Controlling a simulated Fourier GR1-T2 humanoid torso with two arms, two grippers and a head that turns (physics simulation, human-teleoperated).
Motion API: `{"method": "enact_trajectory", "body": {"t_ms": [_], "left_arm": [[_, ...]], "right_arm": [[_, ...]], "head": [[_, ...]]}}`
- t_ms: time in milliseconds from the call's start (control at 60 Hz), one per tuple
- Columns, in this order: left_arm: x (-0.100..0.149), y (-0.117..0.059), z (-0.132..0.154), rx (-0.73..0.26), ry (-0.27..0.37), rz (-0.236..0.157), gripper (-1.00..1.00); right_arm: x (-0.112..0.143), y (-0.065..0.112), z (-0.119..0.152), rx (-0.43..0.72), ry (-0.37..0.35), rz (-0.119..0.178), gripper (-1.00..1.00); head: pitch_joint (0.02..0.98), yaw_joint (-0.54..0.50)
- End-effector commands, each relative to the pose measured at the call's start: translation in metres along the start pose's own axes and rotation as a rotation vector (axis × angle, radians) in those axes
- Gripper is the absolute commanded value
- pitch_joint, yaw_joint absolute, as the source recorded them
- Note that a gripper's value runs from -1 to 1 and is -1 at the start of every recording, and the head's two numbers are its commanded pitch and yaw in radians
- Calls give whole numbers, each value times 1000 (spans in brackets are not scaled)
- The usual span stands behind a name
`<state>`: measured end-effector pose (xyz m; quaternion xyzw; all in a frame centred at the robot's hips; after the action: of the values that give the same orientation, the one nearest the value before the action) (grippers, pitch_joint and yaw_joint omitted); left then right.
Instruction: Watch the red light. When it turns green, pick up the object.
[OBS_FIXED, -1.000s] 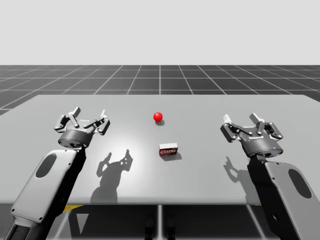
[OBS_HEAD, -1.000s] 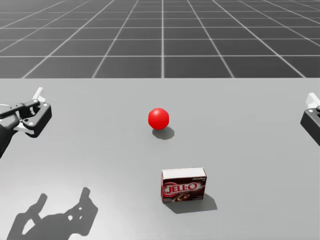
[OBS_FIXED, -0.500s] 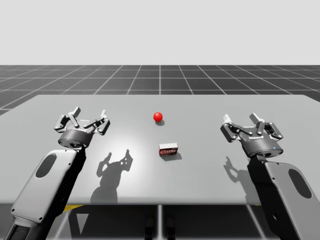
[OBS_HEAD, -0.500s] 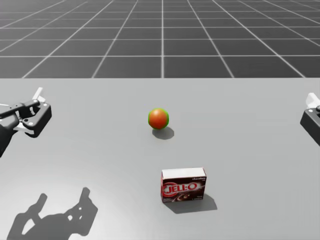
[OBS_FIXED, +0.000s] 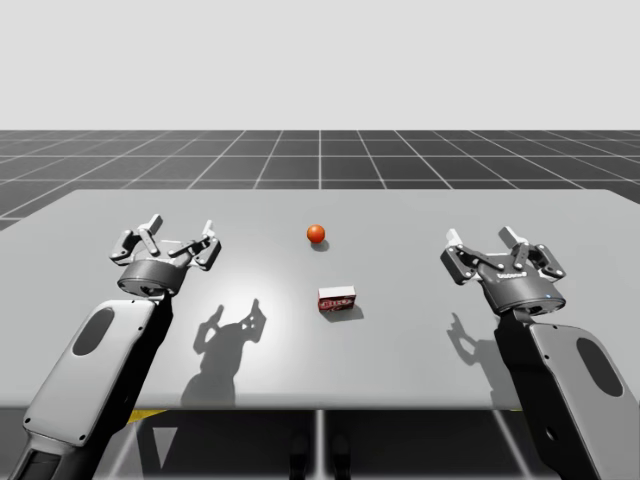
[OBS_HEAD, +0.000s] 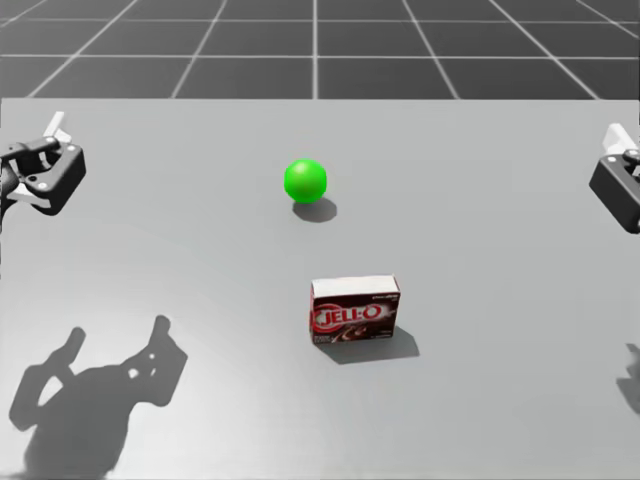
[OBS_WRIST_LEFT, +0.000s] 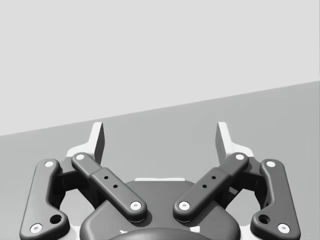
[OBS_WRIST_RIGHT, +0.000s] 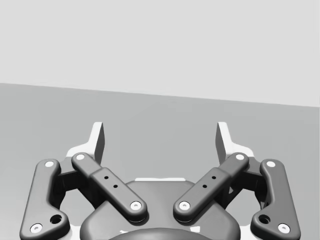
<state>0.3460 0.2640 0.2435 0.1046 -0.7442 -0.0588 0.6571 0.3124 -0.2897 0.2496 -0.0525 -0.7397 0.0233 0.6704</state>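
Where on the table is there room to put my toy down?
Big bare patches lie between the left hand and the box, and between the box and the right hand. The table edge in front of the box is bare too. The tightest spot is the gap between the ball and the box.

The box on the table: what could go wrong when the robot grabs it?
The dark red box stands on a narrow side, so a nudge might tip it. The green light sits behind it and could be knocked. My open left gripper and right gripper are far off, so a reach might land skewed.
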Motion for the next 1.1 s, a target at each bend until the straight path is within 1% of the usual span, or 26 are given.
{"method": "enact_trajectory", "body": {"t_ms": [17,167,250,283,333,383,450,467,500,533,583,617,667,700,750,767,800,817,833,850,867,883,950,967,1017,1100], "left_arm": [[0,0,0,-1,0,-2,-1000],[1,-1,-1,-3,-1,-2,-1000],[1,-1,-1,-4,-2,-2,-1000],[1,-1,-1,-5,-3,-1,-1000],[1,-1,-1,-4,-3,1,-1000],[1,-1,-1,-3,-2,3,-1000],[1,-1,0,-3,1,2,-1000],[0,-2,0,-3,2,2,-1000],[0,-3,0,-4,3,1,-1000],[0,-3,0,-6,4,1,-1000],[0,-4,1,-7,4,-1,-1000],[0,-5,0,-9,4,-2,-1000],[0,-4,0,-9,4,-2,-1000],[0,-4,0,-8,5,-1,-1000],[0,-4,0,-8,5,-1,-1000],[-1,-4,0,-8,5,-1,-1000],[-1,-4,0,-8,5,-1,-1000],[-1,-4,0,-9,5,-1,-1000],[-1,-4,0,-9,5,-1,-1000],[-1,-4,0,-9,5,-1,-1000],[-1,-4,-1,-9,5,-2,-1000],[-1,-4,-1,-9,5,-2,-1000],[-1,-5,-1,-10,5,-3,-1000],[-1,-5,-1,-11,4,-4,-1000],[-1,-5,-1,-12,4,-6,-1000],[-1,-6,-1,-13,4,-7,-1000]], "right_arm": [[-1,0,0,1,3,2,-1000],[-1,2,-1,5,8,1,-1000],[-2,3,-1,6,12,-1,-1000],[-3,6,-2,13,12,4,-1000],[-2,8,-2,12,21,-19,-1000],[-1,11,-1,25,43,-53,-1000],[3,18,5,23,39,-50,-1000],[4,20,6,24,39,-54,-1000],[6,26,12,33,35,-46,-1000],[8,31,17,31,22,-15,-1000],[10,37,22,35,15,-3,-1000],[12,47,30,27,15,12,-1000],[13,55,38,54,11,17,-1000],[14,62,45,53,22,12,-1000],[12,69,54,65,23,32,-1000],[12,72,58,76,29,25,-1000],[11,76,62,85,39,-2,-1000],[10,81,67,63,43,-65,-1000],[9,84,69,58,43,-88,-1000],[8,88,73,63,49,-89,-1000],[7,89,77,75,57,-62,-1000],[6,91,79,80,56,-51,-1000],[2,98,89,92,75,-60,-1000],[0,104,94,102,87,-65,-1000],[-3,108,99,117,98,-53,-1000],[-12,121,109,135,128,-58,-1000]], "head": [[779,-21],[830,-44],[837,-51],[838,-52],[836,-51],[835,-50],[832,-47],[833,-47],[834,-46],[834,-47],[834,-49],[836,-50],[836,-51],[836,-52],[837,-53],[838,-53],[838,-52],[838,-51],[838,-51],[839,-51],[839,-50],[839,-50],[839,-50],[839,-51],[839,-52],[839,-53]]}}
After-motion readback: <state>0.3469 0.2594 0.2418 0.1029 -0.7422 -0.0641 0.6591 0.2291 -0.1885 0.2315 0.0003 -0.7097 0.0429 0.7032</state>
